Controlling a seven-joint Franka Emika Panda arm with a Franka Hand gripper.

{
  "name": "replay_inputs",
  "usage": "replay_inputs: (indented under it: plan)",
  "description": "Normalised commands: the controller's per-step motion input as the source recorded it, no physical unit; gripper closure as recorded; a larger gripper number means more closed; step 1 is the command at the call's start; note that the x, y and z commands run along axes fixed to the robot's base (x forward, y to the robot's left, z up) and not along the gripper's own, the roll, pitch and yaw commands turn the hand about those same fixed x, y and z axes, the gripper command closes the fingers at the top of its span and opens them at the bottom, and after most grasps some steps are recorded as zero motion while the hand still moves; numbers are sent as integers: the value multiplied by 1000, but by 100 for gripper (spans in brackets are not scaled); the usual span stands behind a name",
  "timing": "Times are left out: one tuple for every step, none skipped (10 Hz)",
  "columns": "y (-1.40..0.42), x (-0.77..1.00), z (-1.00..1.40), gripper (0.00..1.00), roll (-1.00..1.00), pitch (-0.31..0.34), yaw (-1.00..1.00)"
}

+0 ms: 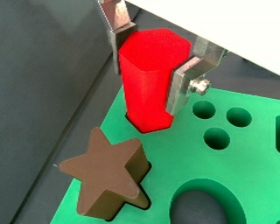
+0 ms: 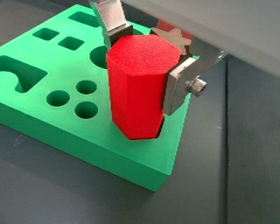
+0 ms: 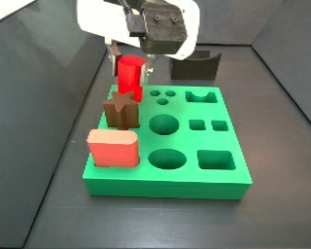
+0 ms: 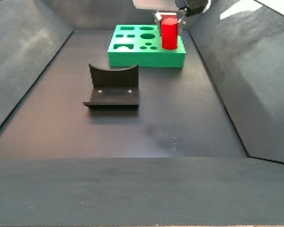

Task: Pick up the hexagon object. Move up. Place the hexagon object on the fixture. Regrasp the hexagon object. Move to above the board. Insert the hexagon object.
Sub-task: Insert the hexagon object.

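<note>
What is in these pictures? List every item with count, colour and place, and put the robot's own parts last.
hexagon object: one, bright red, upright at a corner of the board, its lower end at or in a hole there, between the gripper's fingers.
board: one, bright green, on the dark floor, with cut-out holes of several shapes.
star piece: one, brown, standing in the board beside the hexagon object.
rounded block: one, salmon-pink, standing at the board's near corner in a side view.
fixture: one, dark, on the floor apart from the board.
gripper: one, silver fingers, above the board's corner, closed on the hexagon object.
</note>
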Motion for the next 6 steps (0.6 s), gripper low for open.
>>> replay_inputs:
  plan:
    - [74,-174,-706,100,-227,-91,-20]
    - [-51,0,0,100,7,0,0]
    - [-111,-509,-677,100,100,-300,0]
    - [-80,-406,-674,100,34,-310,0]
    - [-117,-157,-466,100,0,-226,0]
    - [0,0,0,100,0,0,0]
